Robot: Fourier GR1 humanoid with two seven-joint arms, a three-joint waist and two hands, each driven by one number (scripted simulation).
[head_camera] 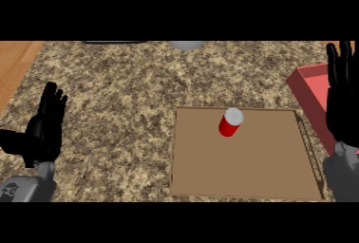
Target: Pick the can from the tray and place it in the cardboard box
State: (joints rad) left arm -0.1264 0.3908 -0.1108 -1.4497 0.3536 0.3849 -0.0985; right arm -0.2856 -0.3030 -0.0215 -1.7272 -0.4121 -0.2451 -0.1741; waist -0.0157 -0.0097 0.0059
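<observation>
Step in hand: the start of the pick. I hold nothing, and the can is not yet grasped.
Can: the red can (pixel 230 122) with its pale top stands upright on the brown tray (pixel 238 166), in the far half, a little left of the tray's middle, clear of the rims.
Right hand: my right hand (pixel 342 104) shows at the right edge, fingers straight and pointing up, empty, well apart from the can.
Left hand: my left hand (pixel 45 126) rests open at the left over the speckled counter (pixel 126 85), fingers up, empty.
Box: a red box (pixel 312 88) sits just beyond the tray's right far corner, partly hidden behind my right hand; I take it for the target, though it looks red rather than cardboard brown.
Next move, as I judge it: bring the right hand left and down to the can, fingers round its side, then lift it straight up so it clears the tray's rim.
Watch for: a tall can may tip if my fingers nudge it before they close.
</observation>
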